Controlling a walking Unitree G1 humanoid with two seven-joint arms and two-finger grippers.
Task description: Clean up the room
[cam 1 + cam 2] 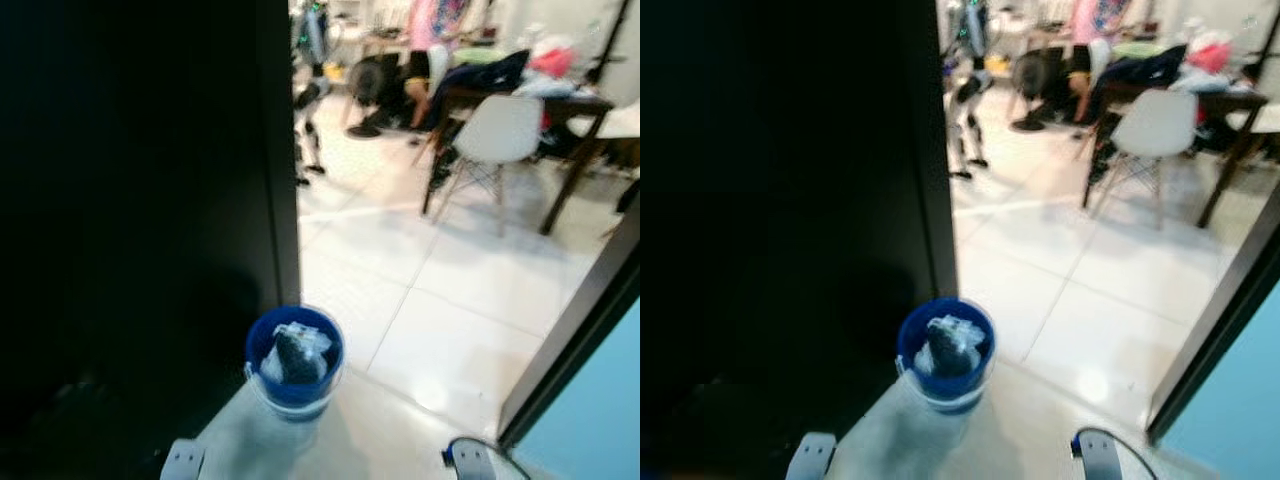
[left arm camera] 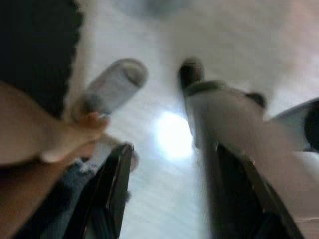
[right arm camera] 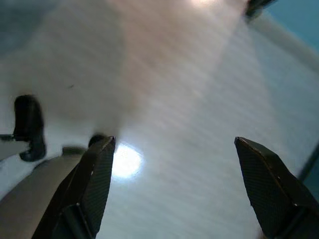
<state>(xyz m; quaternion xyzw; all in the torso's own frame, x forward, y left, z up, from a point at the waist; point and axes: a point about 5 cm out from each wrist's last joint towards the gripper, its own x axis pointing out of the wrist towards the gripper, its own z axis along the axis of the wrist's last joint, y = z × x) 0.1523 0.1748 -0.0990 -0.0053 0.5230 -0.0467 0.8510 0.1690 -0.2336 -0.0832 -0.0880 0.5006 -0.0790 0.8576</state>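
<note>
Both grippers hang low over the pale tiled floor (image 1: 440, 330) with nothing held: the left gripper (image 2: 174, 199), seen along its own fingers, has its two black fingers (image 2: 115, 184) spread wide apart above a bright glare spot on the tiles, and the right gripper (image 3: 174, 189) likewise has its fingers (image 3: 94, 179) parted wide over bare floor. From the head camera, only the silver tops of the two arms appear at the lower edge, the left arm (image 1: 183, 460) and the right arm (image 1: 470, 462). Between and just ahead of them stands a blue bucket (image 1: 295, 360), upright on the floor at the foot of a dark door panel (image 1: 140, 200); crumpled grey and white rubbish (image 1: 293, 355) sits inside it, its exact nature too blurred to tell. A dark door frame (image 1: 580, 320) slants along the robot's right, with a light blue wall (image 1: 600, 420) beside it. Farther off, across the tiles, a white chair (image 1: 495, 135) stands against a dark wooden table (image 1: 560, 110) piled with clothing and bags; a person (image 1: 430, 40) in a pink top bends near it. Beside the left gripper, in the left wrist view, a person's bare foot (image 2: 45, 134) and a grey slipper (image 2: 112, 87) rest on the floor, near the robot's own pale leg (image 2: 219, 119)
</note>
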